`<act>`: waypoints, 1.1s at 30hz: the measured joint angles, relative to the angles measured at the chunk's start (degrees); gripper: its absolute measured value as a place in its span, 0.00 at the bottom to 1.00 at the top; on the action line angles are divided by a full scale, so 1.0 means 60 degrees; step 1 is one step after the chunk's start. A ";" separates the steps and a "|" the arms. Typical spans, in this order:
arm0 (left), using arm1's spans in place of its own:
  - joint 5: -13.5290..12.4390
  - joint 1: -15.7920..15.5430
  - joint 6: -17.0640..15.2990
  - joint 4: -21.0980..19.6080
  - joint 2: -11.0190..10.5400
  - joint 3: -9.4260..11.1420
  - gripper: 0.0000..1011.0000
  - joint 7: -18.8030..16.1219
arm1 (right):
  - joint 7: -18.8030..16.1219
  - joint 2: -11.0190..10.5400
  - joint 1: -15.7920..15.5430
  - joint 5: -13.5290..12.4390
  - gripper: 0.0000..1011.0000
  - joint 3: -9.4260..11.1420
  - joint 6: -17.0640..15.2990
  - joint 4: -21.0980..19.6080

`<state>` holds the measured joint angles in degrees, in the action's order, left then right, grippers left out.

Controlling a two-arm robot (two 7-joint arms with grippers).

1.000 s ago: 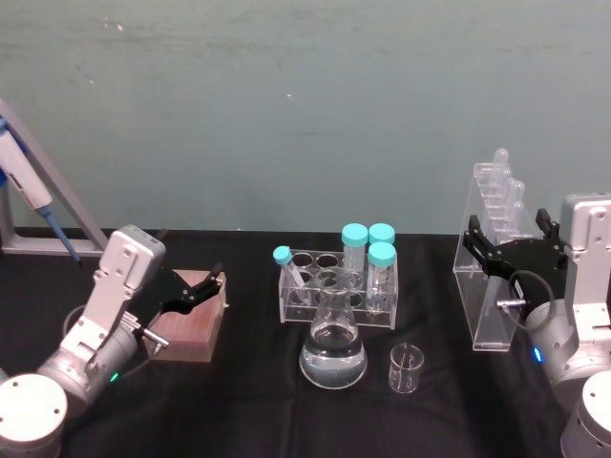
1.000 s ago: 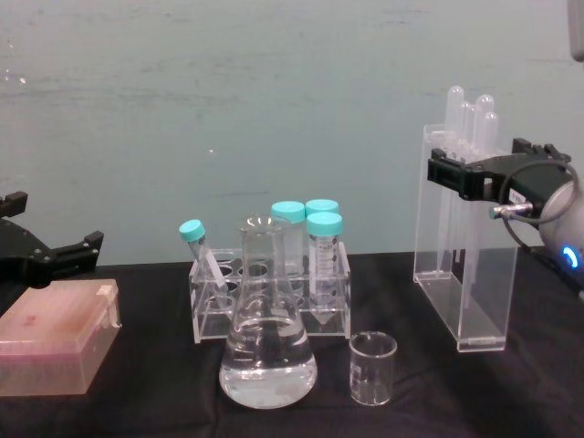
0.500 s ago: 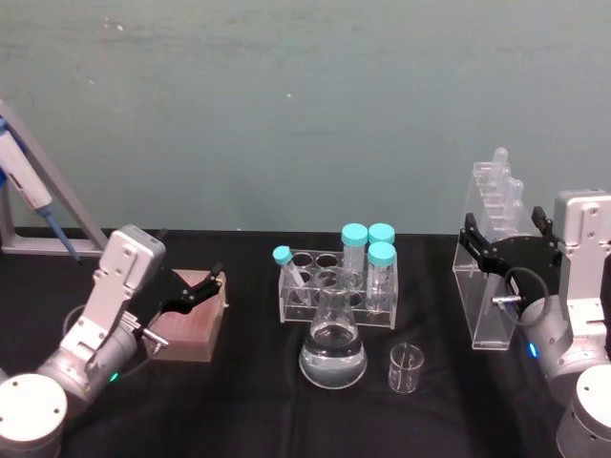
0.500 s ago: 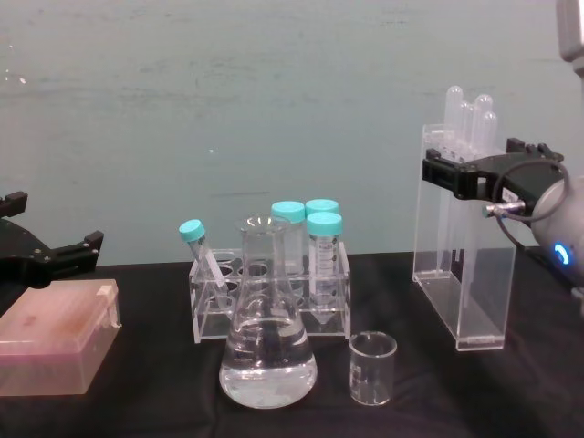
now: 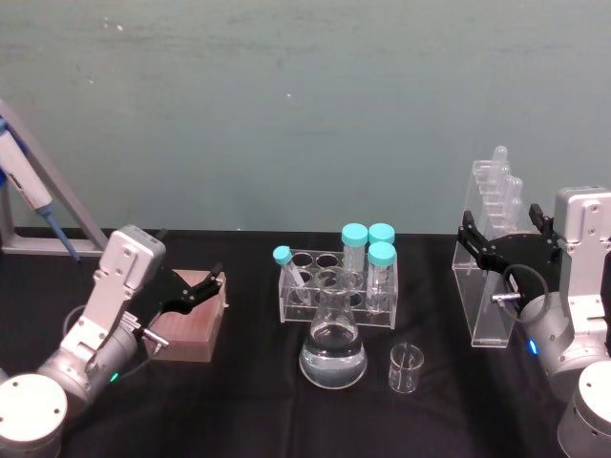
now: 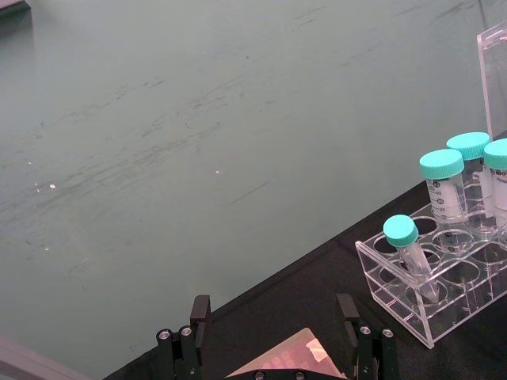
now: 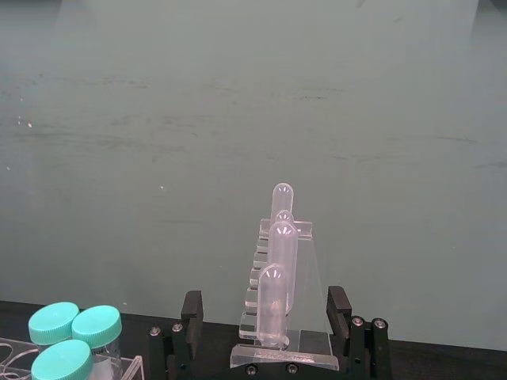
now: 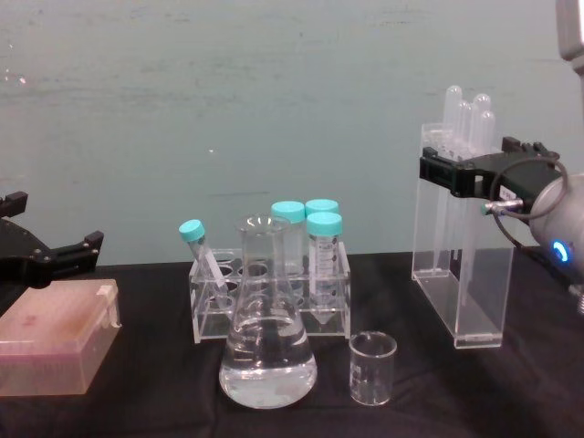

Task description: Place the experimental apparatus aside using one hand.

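Head view: right gripper (image 5: 499, 231) at the tall acrylic stand (image 5: 487, 305), on the right of the black table (image 5: 248, 401).
Its fingers are spread to either side of the stand's upper part; contact cannot be told. Conical flask (image 5: 333, 353) and small beaker (image 5: 405, 369) sit side by side at centre. Left gripper (image 6: 272, 313), fingers apart, hangs over a pink box (image 8: 55, 347).

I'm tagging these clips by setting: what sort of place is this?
Likely a laboratory bench: a clear glass conical flask holding clear liquid, a clear acrylic rack of teal-capped tubes, and a tall clear acrylic stand of long tubes, all on a black table.
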<state>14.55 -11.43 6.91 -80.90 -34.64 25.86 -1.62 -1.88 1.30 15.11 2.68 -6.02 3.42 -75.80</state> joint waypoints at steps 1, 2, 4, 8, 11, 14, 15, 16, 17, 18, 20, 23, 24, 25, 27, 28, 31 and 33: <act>0.0000 0.0000 0.0000 0.0000 0.0000 -0.0001 0.99 0.0000 | 0.0003 -0.0001 -0.0001 0.0000 0.99 -0.0003 0.0000 0.0000; 0.0000 0.0000 0.0000 0.0000 0.0000 -0.0001 0.99 0.0000 | 0.0003 -0.0001 -0.0001 0.0000 0.99 -0.0003 0.0000 0.0000; 0.0000 0.0000 0.0000 0.0000 0.0000 -0.0001 0.99 -0.0001 | 0.0016 -0.0003 -0.0007 0.0000 0.99 -0.0012 0.0000 -0.0004; 0.0000 0.0000 0.0000 0.0000 0.0001 -0.0001 0.99 0.0000 | 0.0034 -0.0006 -0.0011 0.0005 0.99 -0.0019 0.0000 -0.0011; 0.0000 0.0000 0.0000 0.0000 0.0000 0.0000 0.99 0.0000 | 0.0050 -0.0008 -0.0013 0.0013 0.99 -0.0025 0.0000 -0.0015; 0.0000 0.0000 0.0000 0.0000 0.0000 0.0000 0.99 0.0000 | 0.0061 -0.0009 -0.0016 0.0022 0.99 -0.0027 0.0000 -0.0017; 0.0000 0.0000 0.0000 0.0000 0.0000 -0.0001 0.99 0.0000 | 0.0064 -0.0010 -0.0017 0.0024 0.99 -0.0028 0.0000 -0.0018; 0.0000 0.0000 0.0000 0.0000 0.0000 -0.0001 0.99 0.0000 | 0.0068 -0.0009 -0.0018 0.0028 0.99 -0.0029 0.0000 -0.0018; 0.0000 0.0000 0.0000 0.0000 0.0000 -0.0001 0.99 0.0000 | 0.0071 -0.0009 -0.0019 0.0030 0.99 -0.0030 0.0000 -0.0020; 0.0000 -0.0001 0.0000 0.0000 0.0000 0.0000 0.99 0.0000 | 0.0072 -0.0009 -0.0019 0.0031 0.99 -0.0030 0.0000 -0.0020; 0.0000 -0.0001 0.0000 0.0000 0.0000 0.0000 0.99 0.0000 | 0.0079 -0.0009 -0.0021 0.0034 0.99 -0.0033 -0.0001 -0.0023; 0.0000 0.0000 0.0000 0.0000 0.0000 0.0000 0.99 0.0000 | 0.0084 -0.0009 -0.0024 0.0037 0.99 -0.0036 -0.0002 -0.0026; 0.0000 -0.0001 0.0000 0.0000 0.0000 0.0000 0.99 0.0000 | 0.0086 -0.0010 -0.0025 0.0038 0.99 -0.0036 -0.0002 -0.0026; 0.0000 0.0000 0.0000 0.0000 0.0000 0.0000 0.99 0.0000 | 0.0086 -0.0010 -0.0025 0.0039 0.99 -0.0037 -0.0002 -0.0027; 0.0001 0.0000 0.0000 0.0000 0.0000 -0.0001 0.99 0.0000 | 0.0089 -0.0010 -0.0026 0.0041 0.99 -0.0040 -0.0002 -0.0029; 0.0000 0.0000 0.0000 0.0000 0.0000 0.0000 0.99 0.0000 | 0.0089 -0.0010 -0.0026 0.0042 0.99 -0.0041 -0.0002 -0.0030; 0.0000 0.0000 0.0000 0.0000 0.0000 -0.0001 0.99 0.0000 | 0.0093 -0.0009 -0.0027 0.0044 0.99 -0.0042 -0.0002 -0.0031; 0.0000 0.0000 0.0000 0.0000 0.0000 -0.0001 0.99 0.0000 | 0.0094 -0.0009 -0.0026 0.0045 0.99 -0.0042 -0.0003 -0.0031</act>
<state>14.54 -11.43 6.91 -80.90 -34.65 25.86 -1.62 -1.31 1.24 14.95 2.95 -6.28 3.40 -75.99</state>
